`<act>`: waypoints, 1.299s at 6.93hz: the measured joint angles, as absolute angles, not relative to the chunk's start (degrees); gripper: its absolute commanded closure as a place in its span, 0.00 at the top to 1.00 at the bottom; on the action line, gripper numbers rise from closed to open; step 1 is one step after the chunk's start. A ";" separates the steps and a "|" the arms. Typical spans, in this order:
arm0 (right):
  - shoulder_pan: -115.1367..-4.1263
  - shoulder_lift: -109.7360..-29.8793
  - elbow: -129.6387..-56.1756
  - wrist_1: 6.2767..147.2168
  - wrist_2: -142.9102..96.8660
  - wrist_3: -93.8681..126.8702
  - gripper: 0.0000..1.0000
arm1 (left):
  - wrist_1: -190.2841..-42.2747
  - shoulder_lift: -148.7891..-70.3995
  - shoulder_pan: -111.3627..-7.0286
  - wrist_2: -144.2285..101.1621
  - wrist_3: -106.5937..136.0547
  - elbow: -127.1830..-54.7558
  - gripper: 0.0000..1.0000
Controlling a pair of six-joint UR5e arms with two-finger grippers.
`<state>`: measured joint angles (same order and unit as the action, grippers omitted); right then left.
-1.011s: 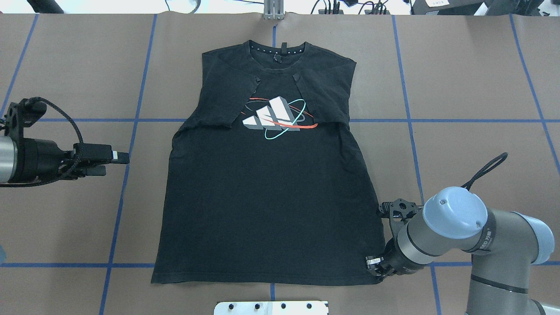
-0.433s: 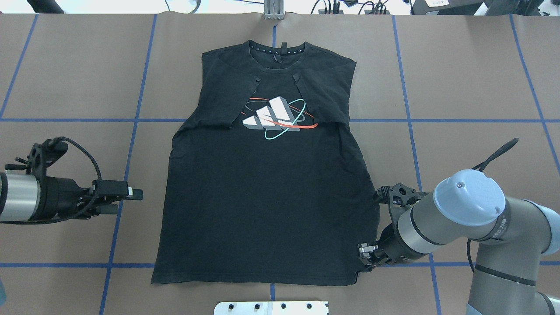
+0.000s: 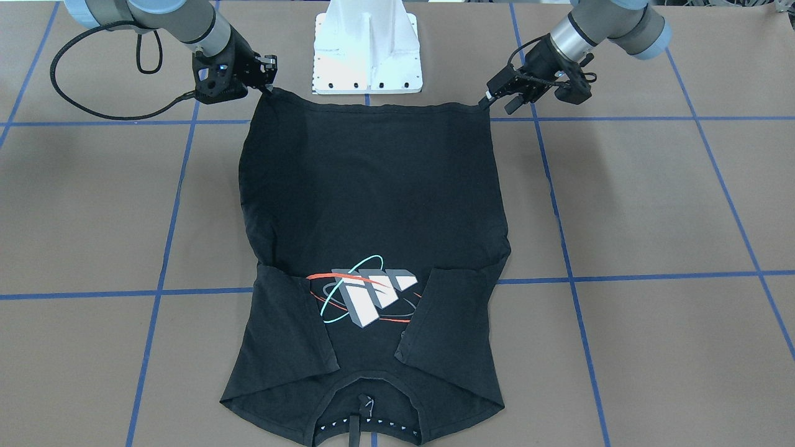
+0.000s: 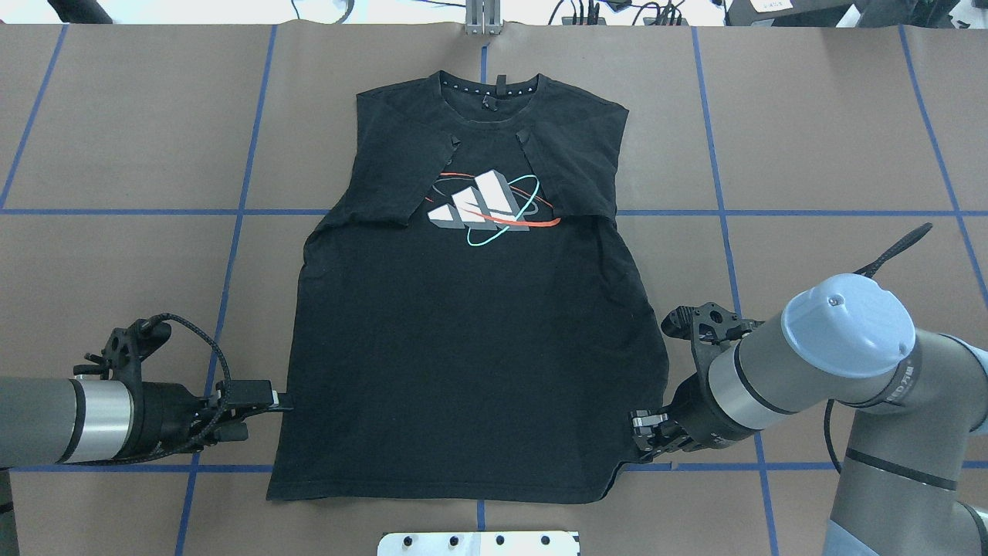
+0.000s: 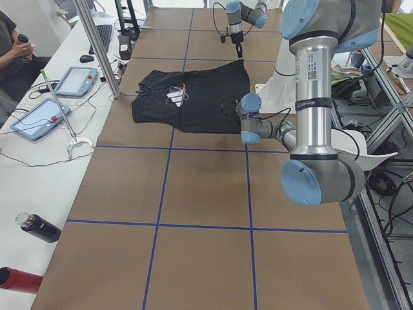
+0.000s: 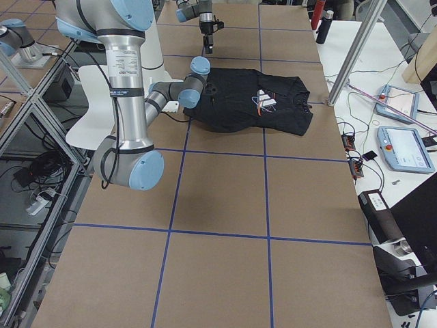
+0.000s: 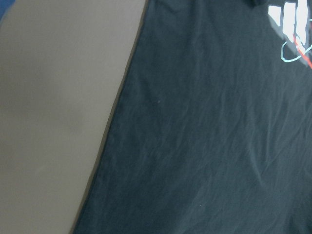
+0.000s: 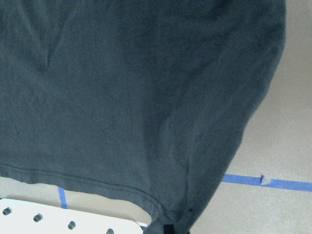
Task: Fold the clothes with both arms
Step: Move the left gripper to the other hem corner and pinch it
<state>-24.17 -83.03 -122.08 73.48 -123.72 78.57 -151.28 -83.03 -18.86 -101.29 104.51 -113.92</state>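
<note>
The black T-shirt [image 4: 463, 347] lies flat on the brown table, print [image 4: 482, 205] up, both sleeves folded in over the chest, collar at the far side. My right gripper [image 4: 644, 442] is shut on the hem's right corner and holds it slightly raised and pulled inward; the front view shows it [image 3: 268, 81] at that corner. My left gripper [image 4: 274, 405] hovers at the shirt's left edge near the hem, fingers apart and empty; in the front view it [image 3: 499, 104] is by the other hem corner. The left wrist view shows the shirt's edge [image 7: 219, 122] and part of its body and print.
The white pedestal base [image 3: 366, 56] stands just behind the hem, between the arms. Blue tape lines [image 4: 718, 212] cross the table. A metal post [image 4: 482, 19] stands beyond the collar. Tablets [image 5: 39, 119] and bottles [image 5: 35, 227] lie on a side bench.
My left gripper has moved toward the robot and in to the shirt's left edge. My right gripper has drawn the hem corner inward and up, lifting it off the table.
</note>
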 measured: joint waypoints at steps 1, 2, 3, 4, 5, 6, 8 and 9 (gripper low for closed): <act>-24.49 -82.57 -122.08 73.48 -123.81 78.57 0.00 | -151.16 -83.09 -17.29 -99.86 104.96 -113.45 1.00; -24.80 -82.37 -122.08 73.48 -123.88 78.57 0.00 | -151.09 -83.08 -16.53 -99.21 105.13 -113.05 1.00; -24.98 -82.31 -122.11 73.48 -124.06 78.57 0.00 | -151.03 -83.05 -16.04 -98.96 105.18 -112.68 1.00; -25.17 -82.28 -122.19 73.48 -124.45 78.57 0.00 | -151.01 -83.09 -15.40 -98.85 105.20 -112.17 1.00; -25.40 -82.27 -122.28 73.48 -124.85 78.57 0.00 | -151.00 -83.19 -14.75 -98.79 105.20 -111.54 1.00; -25.60 -82.27 -122.31 73.48 -125.14 78.57 0.00 | -150.71 -83.39 -14.06 -98.76 105.20 -111.03 1.00; -26.06 -82.27 -122.37 73.48 -125.57 78.54 0.00 | -149.29 -84.50 -12.63 -98.78 105.20 -110.03 1.00; -26.43 -82.27 -122.40 73.48 -126.12 78.55 0.00 | -148.98 -84.86 -12.42 -98.77 105.20 -109.57 1.00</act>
<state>-26.43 -82.27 -122.40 73.48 -126.12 78.55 -148.98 -84.86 -12.42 -98.77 105.20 -109.57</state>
